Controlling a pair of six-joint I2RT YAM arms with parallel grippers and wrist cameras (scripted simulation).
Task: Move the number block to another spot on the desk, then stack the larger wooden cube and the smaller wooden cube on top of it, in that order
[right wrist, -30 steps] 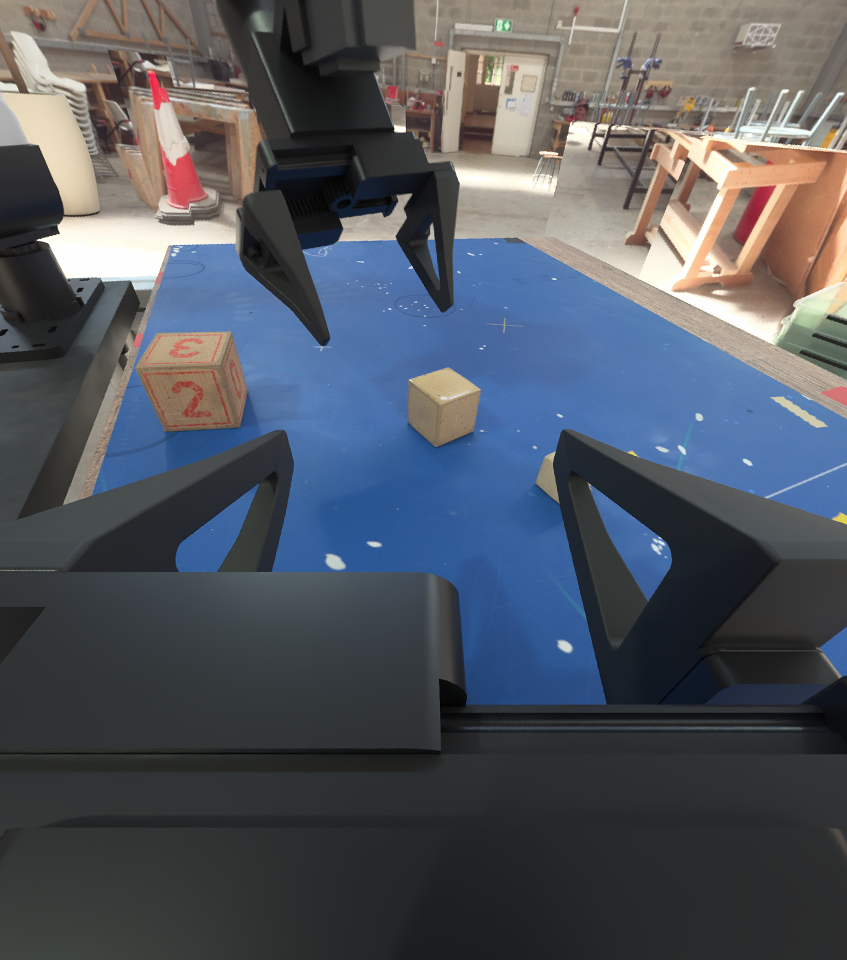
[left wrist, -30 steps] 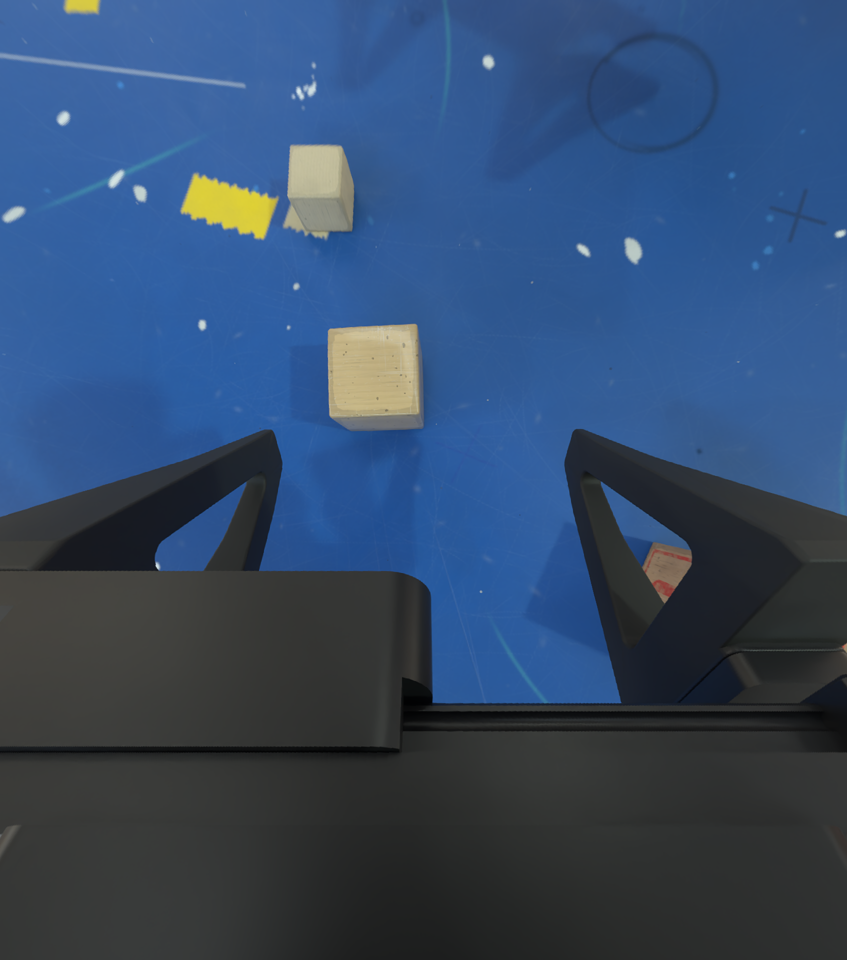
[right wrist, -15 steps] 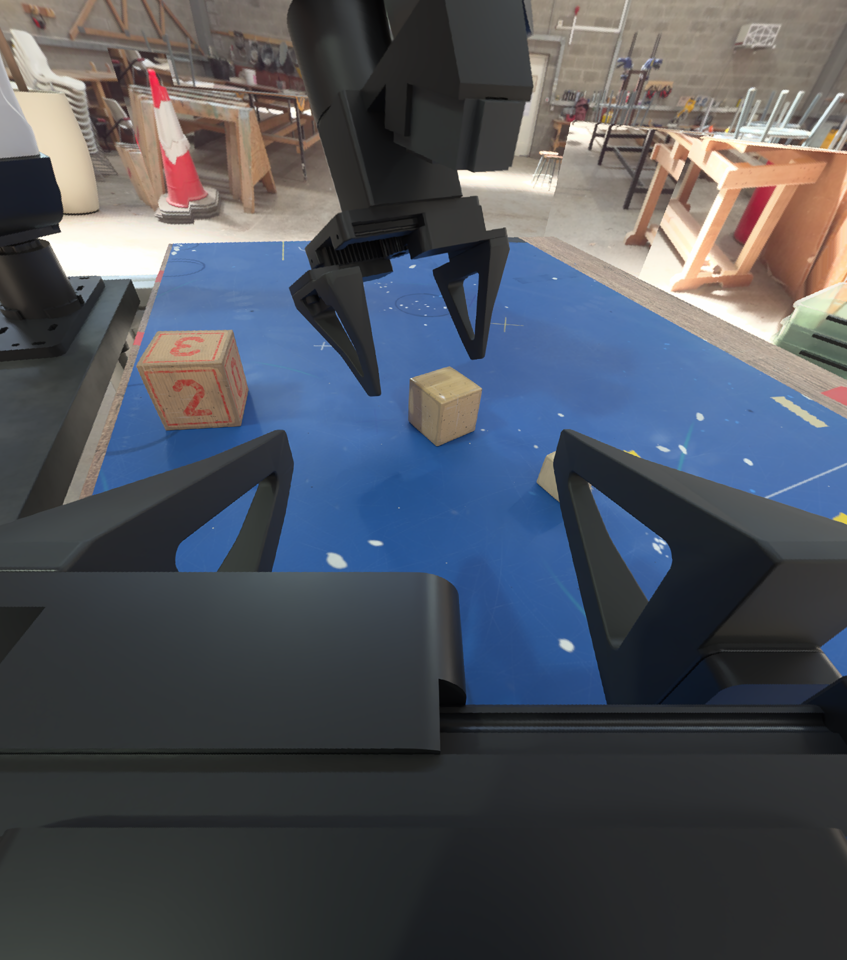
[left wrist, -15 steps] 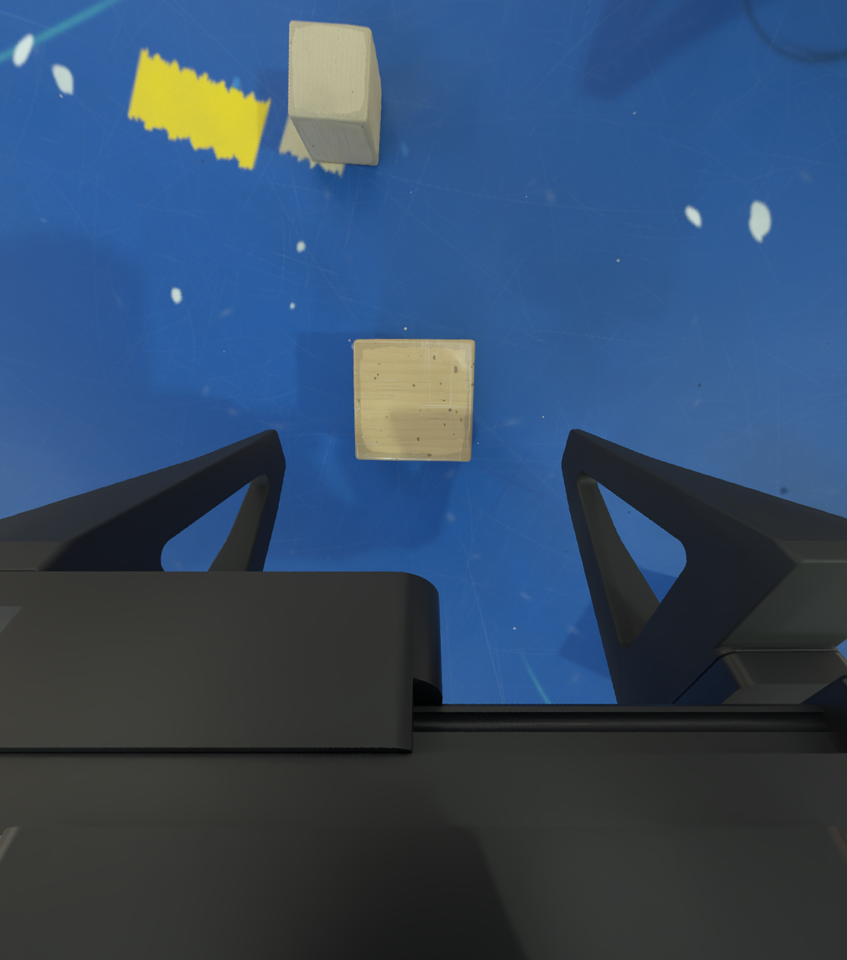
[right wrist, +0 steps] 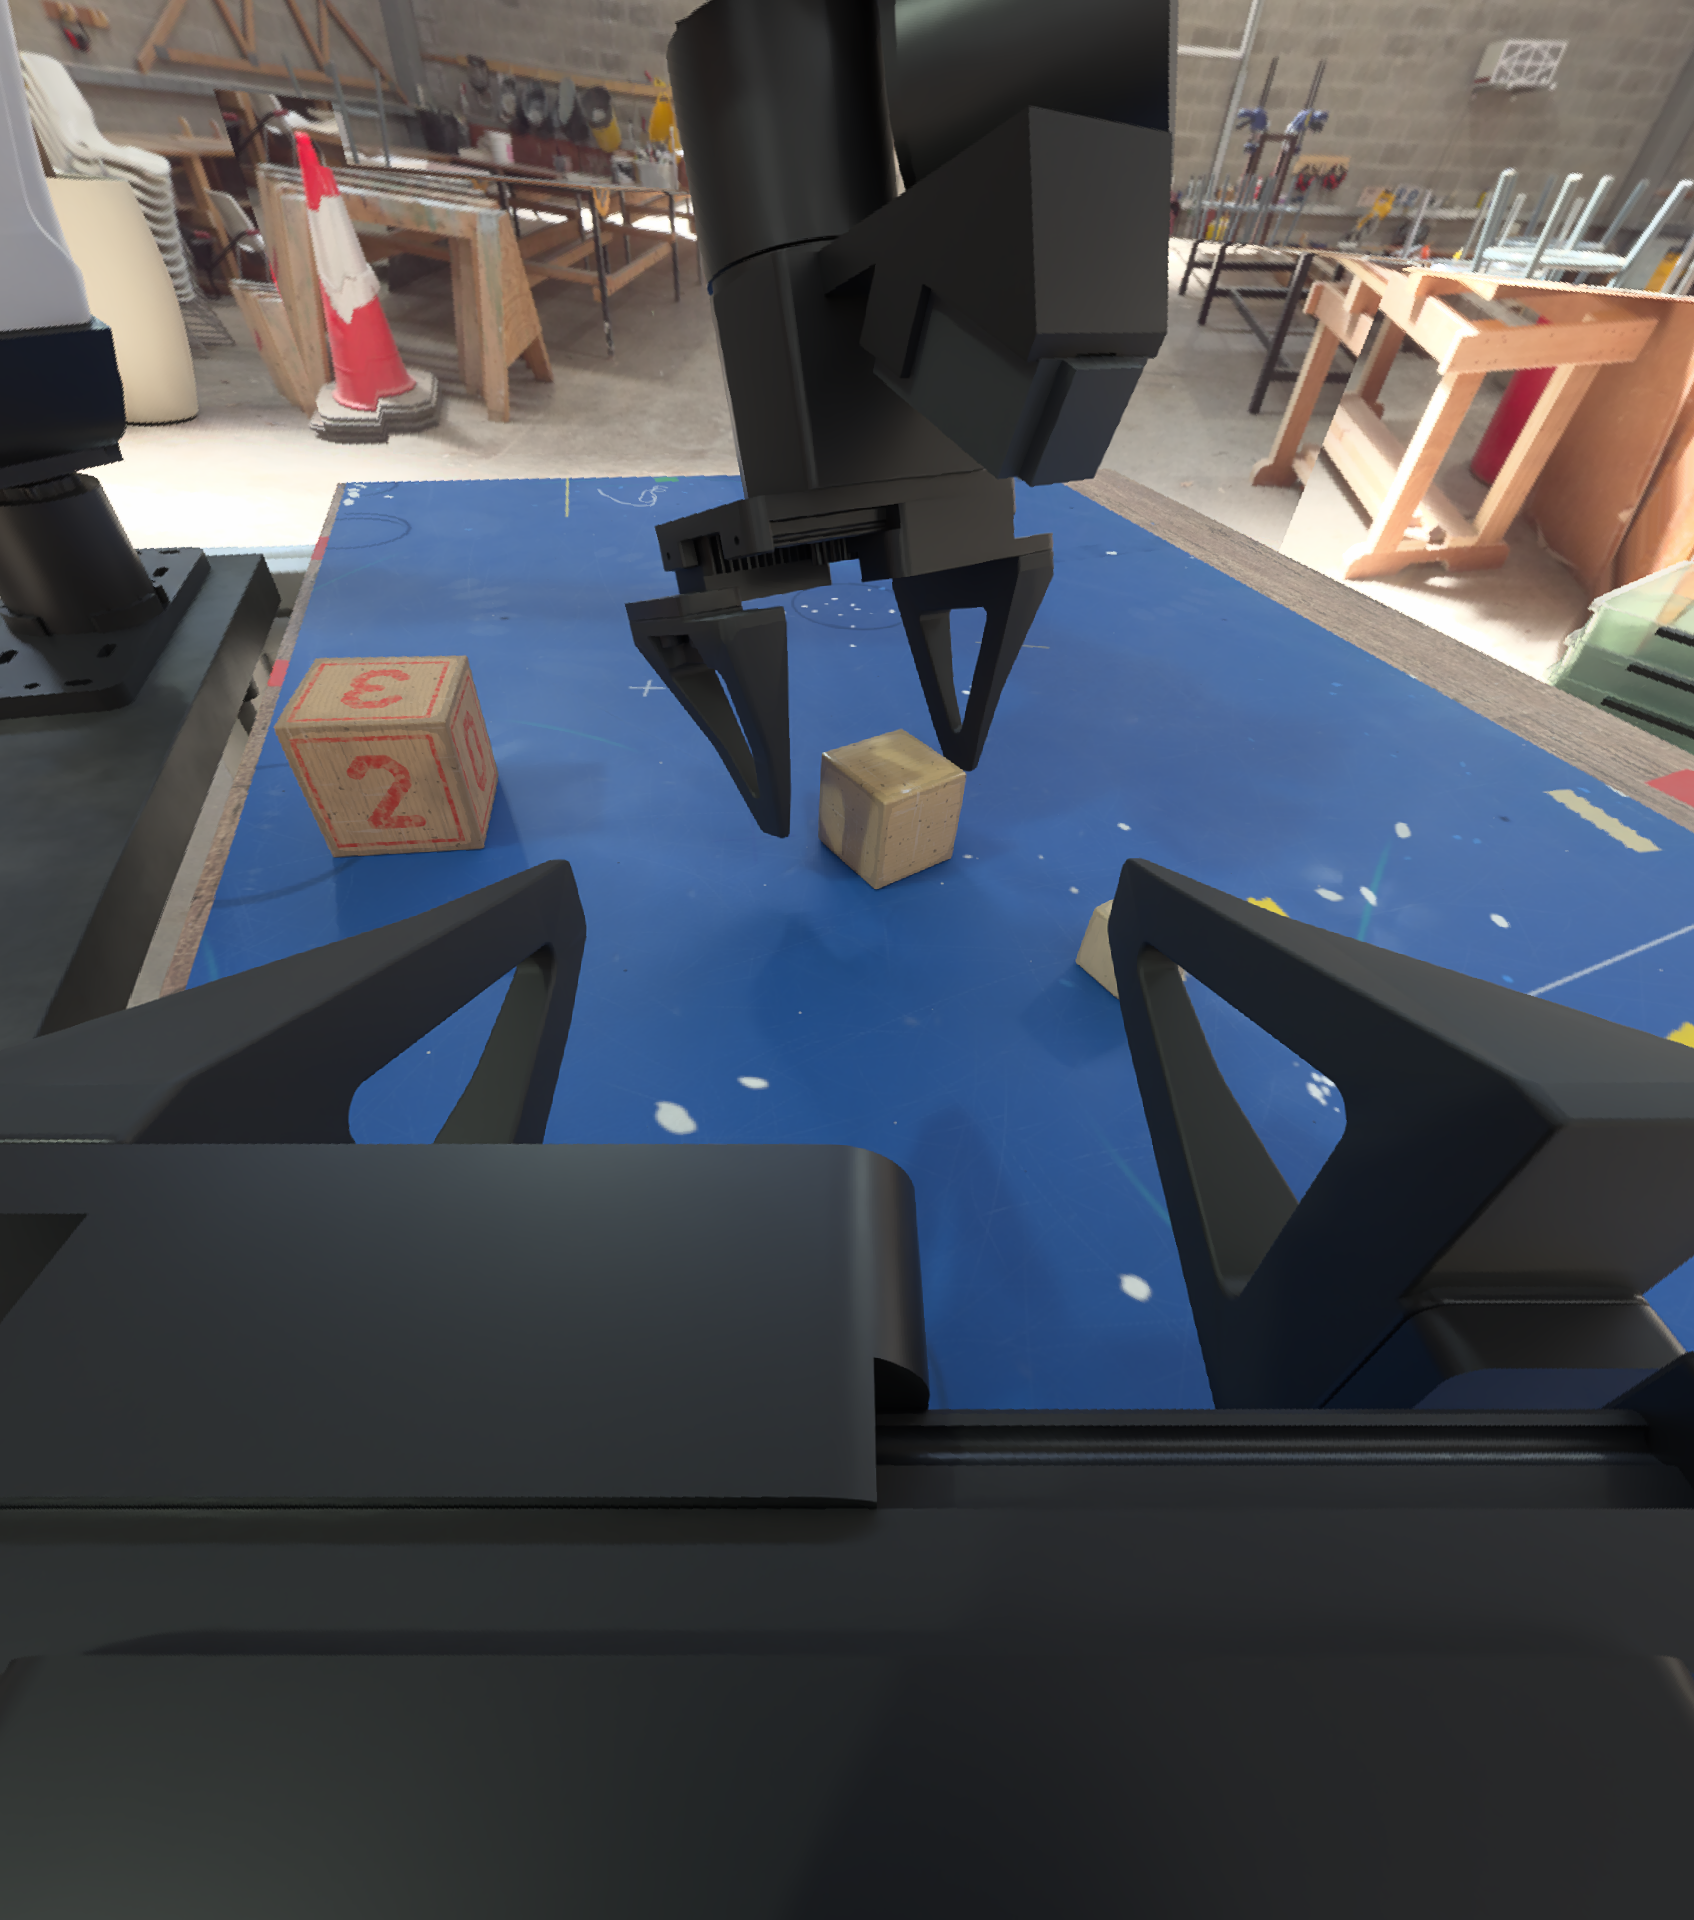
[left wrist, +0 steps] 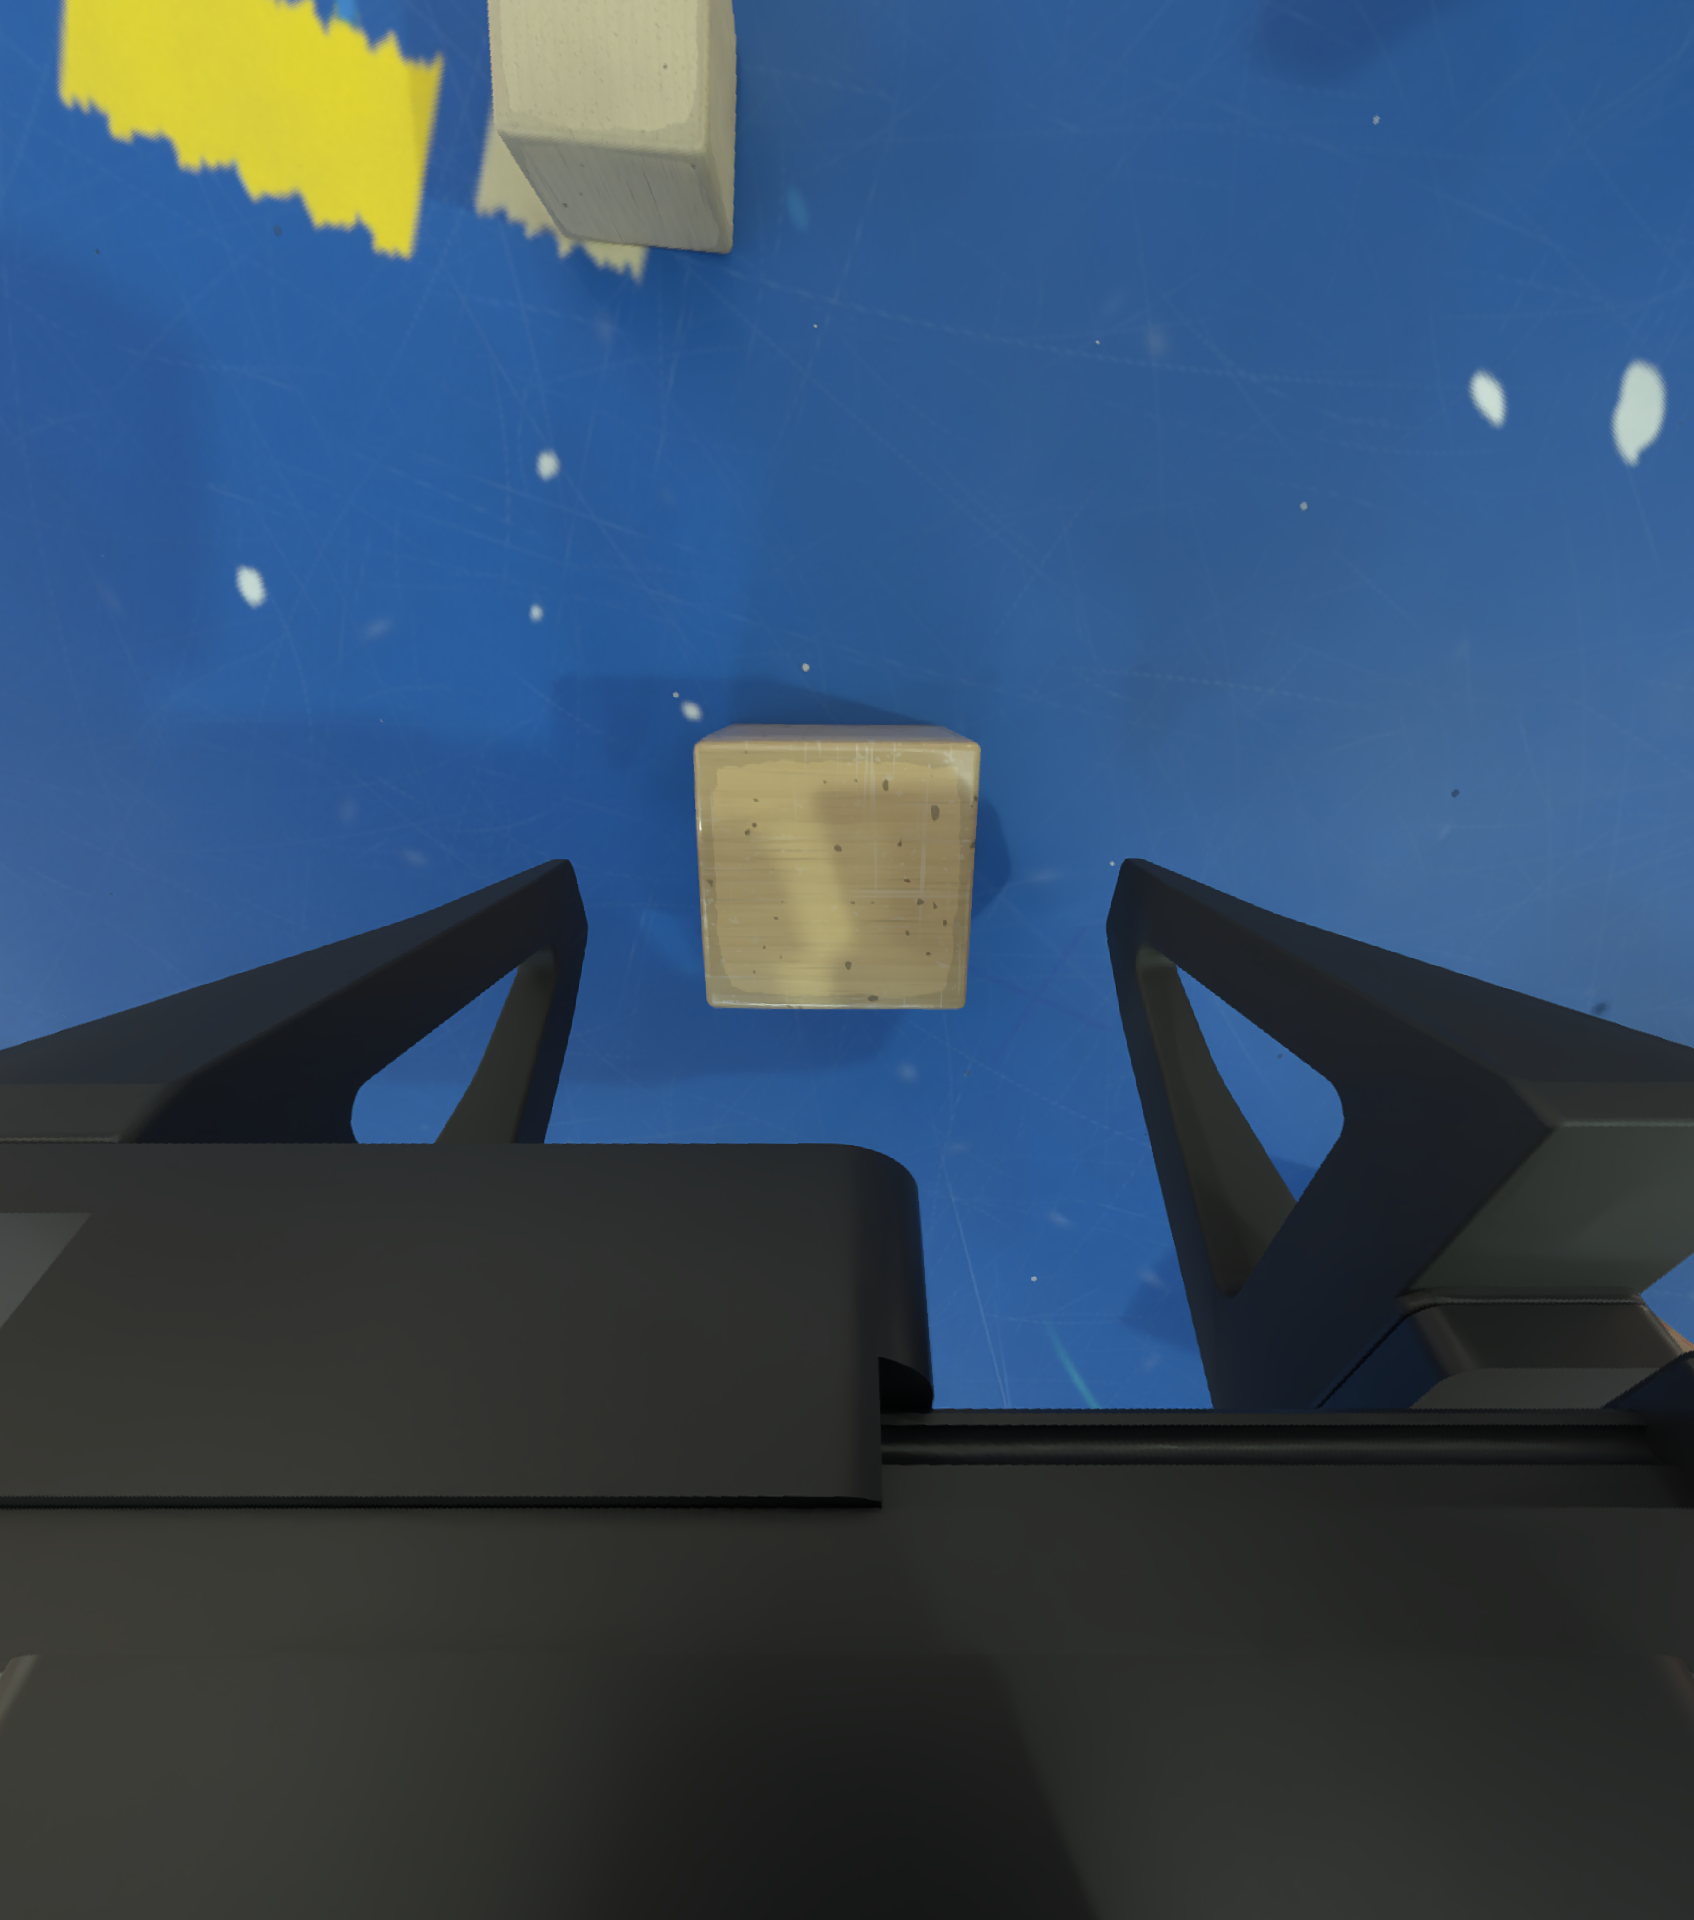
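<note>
The larger wooden cube (left wrist: 838,868) sits on the blue desk (left wrist: 1238,623). My left gripper (left wrist: 845,868) is open and low over it, one finger on each side with a gap to the cube. The right wrist view shows the same: the left gripper (right wrist: 866,792) straddles the cube (right wrist: 890,810). The smaller wooden cube (left wrist: 614,114) lies farther on, partly hidden behind my right finger (right wrist: 1097,945). The number block (right wrist: 391,758), wooden with red digits, stands near the desk's left edge. My right gripper (right wrist: 845,868) is open and empty, held back above the desk.
A yellow tape patch (left wrist: 251,114) lies beside the smaller cube. The left arm's base (right wrist: 43,582) stands on a grey plate left of the desk. The desk's wooden edge (right wrist: 1445,644) runs along the right. Workbenches and a traffic cone (right wrist: 344,291) stand beyond.
My left gripper has moved over the larger cube and come down, so its open fingers now flank the cube. The cubes, the number block and my right gripper have not moved.
</note>
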